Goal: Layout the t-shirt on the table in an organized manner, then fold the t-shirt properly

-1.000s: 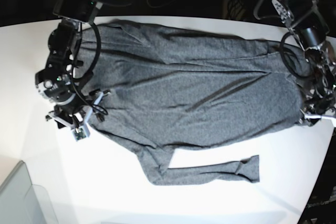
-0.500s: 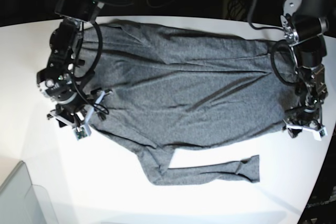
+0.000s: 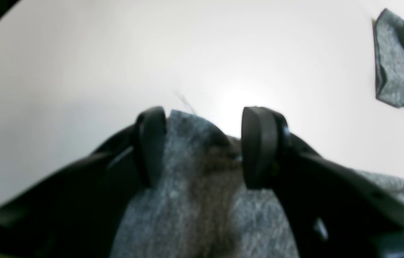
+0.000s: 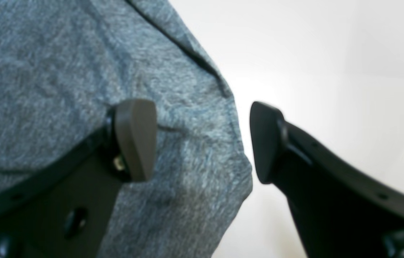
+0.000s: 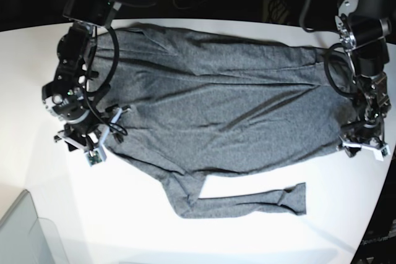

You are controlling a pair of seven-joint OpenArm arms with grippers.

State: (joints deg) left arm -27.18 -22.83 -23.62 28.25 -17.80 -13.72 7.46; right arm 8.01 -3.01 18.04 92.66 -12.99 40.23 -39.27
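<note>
The t-shirt point(image 5: 216, 115) lies spread out flat on the white table point(image 5: 37, 153), with wrinkles running across it. One long thin part point(image 5: 247, 201) sticks out along the near edge, apart from the main body.

The right gripper point(image 5: 93, 143) sits at one end of the shirt. In its wrist view the two fingers are spread wide. One finger point(image 4: 135, 138) is over the grey cloth and the other finger point(image 4: 264, 141) is over the bare table, so the shirt's edge point(image 4: 234, 143) runs between them. They do not pinch the cloth.

The left gripper point(image 5: 364, 144) is at the other end of the shirt, by the table's curved edge. Its fingers point(image 3: 150, 143) stand partly apart, and a corner of the shirt point(image 3: 194, 157) lies in the gap between them. The view is blurry, so it may be a loose hold or only cloth lying there; I cannot tell.
</note>
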